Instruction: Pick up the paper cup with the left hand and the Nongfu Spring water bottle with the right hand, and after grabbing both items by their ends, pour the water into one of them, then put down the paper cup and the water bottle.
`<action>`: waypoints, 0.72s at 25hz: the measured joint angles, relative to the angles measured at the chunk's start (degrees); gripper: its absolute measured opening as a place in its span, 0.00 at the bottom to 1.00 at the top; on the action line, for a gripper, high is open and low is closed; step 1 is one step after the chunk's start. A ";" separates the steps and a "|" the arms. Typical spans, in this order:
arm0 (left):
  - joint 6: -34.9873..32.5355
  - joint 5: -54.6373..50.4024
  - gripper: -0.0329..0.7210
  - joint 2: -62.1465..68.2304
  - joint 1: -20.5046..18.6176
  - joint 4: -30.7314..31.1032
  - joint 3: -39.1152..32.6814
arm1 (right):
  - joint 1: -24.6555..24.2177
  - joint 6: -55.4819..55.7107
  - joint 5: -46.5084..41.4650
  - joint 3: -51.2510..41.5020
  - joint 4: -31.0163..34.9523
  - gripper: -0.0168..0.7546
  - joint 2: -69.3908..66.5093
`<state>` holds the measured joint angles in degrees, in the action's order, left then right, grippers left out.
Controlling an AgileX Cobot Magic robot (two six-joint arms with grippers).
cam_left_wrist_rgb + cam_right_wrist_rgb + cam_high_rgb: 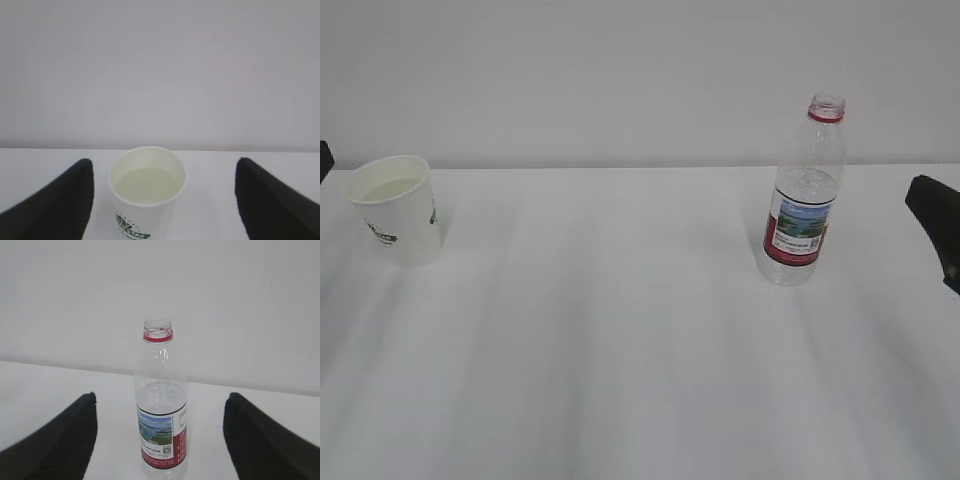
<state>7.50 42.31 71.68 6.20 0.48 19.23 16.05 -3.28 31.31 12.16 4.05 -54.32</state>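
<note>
The paper cup (398,208) stands upright at the table's far left, white with a green logo, and holds pale water (147,184). My left gripper (164,164) is open; its black fingers (60,205) flank the cup with wide gaps and touch nothing. The Nongfu Spring water bottle (804,195) stands upright and uncapped at the right, with clear water reaching above its label. My right gripper (160,397) is open too, and its fingers (260,440) stand well apart on both sides of the bottle (161,415). In the exterior view only its dark tip (938,225) shows at the right edge.
The white table (620,340) stretches between cup and bottle. A plain white wall (620,70) closes the back just behind the table's far edge.
</note>
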 joint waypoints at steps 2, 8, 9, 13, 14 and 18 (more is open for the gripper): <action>0.00 -1.99 0.89 -2.44 0.00 0.49 0.00 | 0.00 -0.14 -3.83 1.32 0.12 0.79 2.43; 0.00 -9.27 0.88 -11.94 0.00 1.18 -0.27 | 0.00 -0.37 -10.03 2.57 0.15 0.79 8.17; 0.00 -10.90 0.88 -13.73 0.00 1.17 -0.27 | 0.00 -0.37 -11.10 2.57 0.15 0.79 9.03; 0.00 -18.05 0.87 -20.40 0.00 1.52 -0.31 | 0.00 -0.37 -14.74 2.93 0.24 0.79 12.67; -0.10 -19.78 0.87 -22.08 0.00 1.52 -0.31 | 0.00 -0.37 -15.79 3.33 0.24 0.79 13.84; -0.10 -25.40 0.87 -27.81 0.00 1.74 -0.31 | 0.00 -0.37 -20.21 4.57 0.24 0.79 17.25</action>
<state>7.40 16.90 43.86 6.20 2.22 18.93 16.05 -3.65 11.10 16.74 4.29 -37.07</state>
